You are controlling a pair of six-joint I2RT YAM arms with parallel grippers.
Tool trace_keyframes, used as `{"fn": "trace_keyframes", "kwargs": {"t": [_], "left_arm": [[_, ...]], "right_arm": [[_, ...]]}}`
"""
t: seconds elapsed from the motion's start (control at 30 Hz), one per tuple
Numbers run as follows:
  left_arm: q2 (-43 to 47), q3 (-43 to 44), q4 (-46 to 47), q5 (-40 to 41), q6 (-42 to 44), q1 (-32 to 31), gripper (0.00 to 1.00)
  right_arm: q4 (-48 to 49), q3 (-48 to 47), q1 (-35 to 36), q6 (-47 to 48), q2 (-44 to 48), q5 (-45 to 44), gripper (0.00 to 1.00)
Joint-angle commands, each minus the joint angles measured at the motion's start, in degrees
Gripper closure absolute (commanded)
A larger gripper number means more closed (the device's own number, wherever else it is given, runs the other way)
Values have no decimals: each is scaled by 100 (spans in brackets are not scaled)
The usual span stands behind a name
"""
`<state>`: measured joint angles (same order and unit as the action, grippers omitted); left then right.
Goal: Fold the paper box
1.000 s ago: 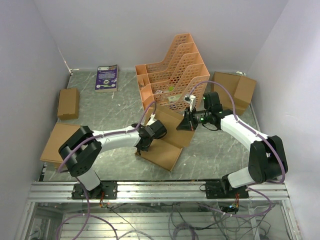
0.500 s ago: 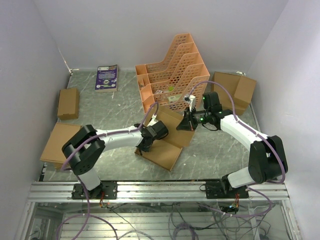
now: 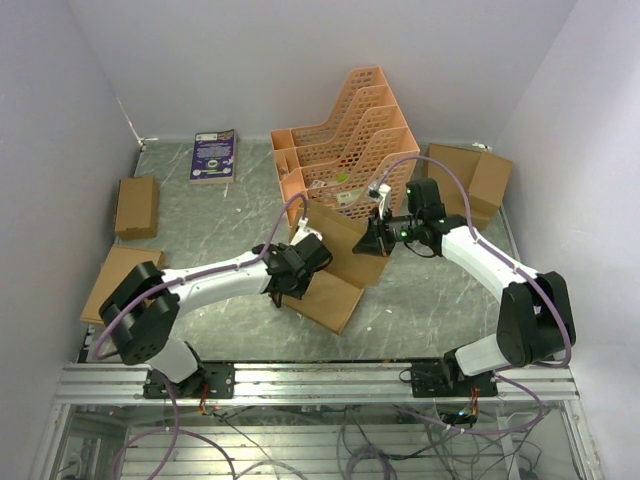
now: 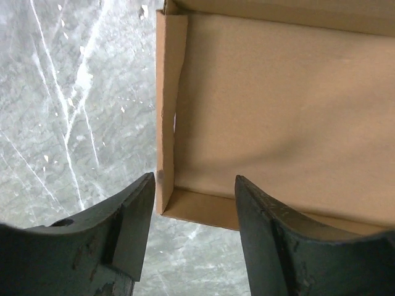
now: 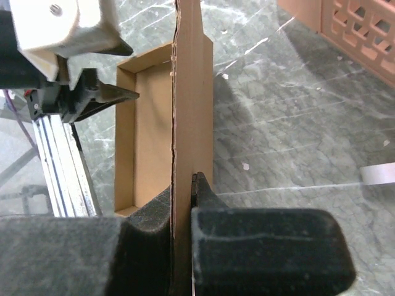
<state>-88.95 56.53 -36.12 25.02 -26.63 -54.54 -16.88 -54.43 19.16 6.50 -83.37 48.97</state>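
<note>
Since the earlier view the left gripper point(image 4: 194, 185) has let go and its elbow has swung lower toward the near left, while the lid panel point(image 3: 340, 232) now leans further back. Its jaws stand released, spread on either side of the near left corner of the paper box point(image 4: 278, 111), with no cardboard pinched between them. The right gripper point(image 5: 183, 185) is clenched on the lid panel, grasping its edge so that the panel stands on end above the tray. Outward from the jaws, the box lies on the table point(image 3: 230, 220) between the two arms, just in front of the orange file rack point(image 3: 345, 130). Risk: with the left jaws off, nothing pins the tray, so any pull on the lid could drag or tip the whole box. The folded side wall point(image 4: 170, 111), which shows no visible lock at its corner, might also spring outward. A further backward swing could bring the lid against the rack. Appearance: plain brown cardboard, already formed into a shallow rectangular tray with low upright walls and a smooth, bare floor. The left wall looks doubled over, with a slight gap at its near corner.
</note>
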Motion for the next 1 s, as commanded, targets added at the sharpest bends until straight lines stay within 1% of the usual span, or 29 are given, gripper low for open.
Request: {"fn": "trace_keyframes", "kwargs": {"t": [0.0,0.23,0.33,0.43,0.5,0.57,0.6,0.67,0.73,0.77,0.8,0.87,0.97], "left_arm": [[485,-68,338,-186,-149,148,33],[1404,-531,950,-841,-207,588,29],[2028,-759,1358,-1352,-228,1002,29],[2789,-1091,2030,-2422,-128,1710,28],[3181,-1289,2565,-2959,4,2096,23],[3433,-1486,3123,-3353,99,2386,15],[3524,-1601,3412,-3526,136,2515,13],[3584,-1826,4019,-4025,143,2795,13],[3518,-2134,4773,-4609,-86,3081,13],[3419,-2350,5308,-4927,-223,3181,14],[3306,-2450,5492,-5069,-342,3255,15],[3113,-2540,5356,-5010,-375,3312,14],[3134,-2748,5063,-4584,-438,3310,10]], "right_arm": [[-224,-424,20,599,-48,-25,100],[-993,-980,23,1409,-414,124,100],[-1426,-1243,18,1806,-654,214,100],[-1974,-1625,20,2257,-952,335,100],[-2249,-1829,23,2473,-1129,395,100],[-2437,-2006,19,2635,-1271,432,100],[-2546,-2083,20,2732,-1325,467,100],[-2737,-2245,22,2959,-1438,487,100],[-2993,-2421,18,3268,-1550,527,100],[-3131,-2504,22,3415,-1617,540,100],[-3266,-2592,18,3603,-1672,555,100],[-3439,-2721,16,3743,-1769,566,100],[-3524,-2783,33,3872,-1796,575,100]]}}
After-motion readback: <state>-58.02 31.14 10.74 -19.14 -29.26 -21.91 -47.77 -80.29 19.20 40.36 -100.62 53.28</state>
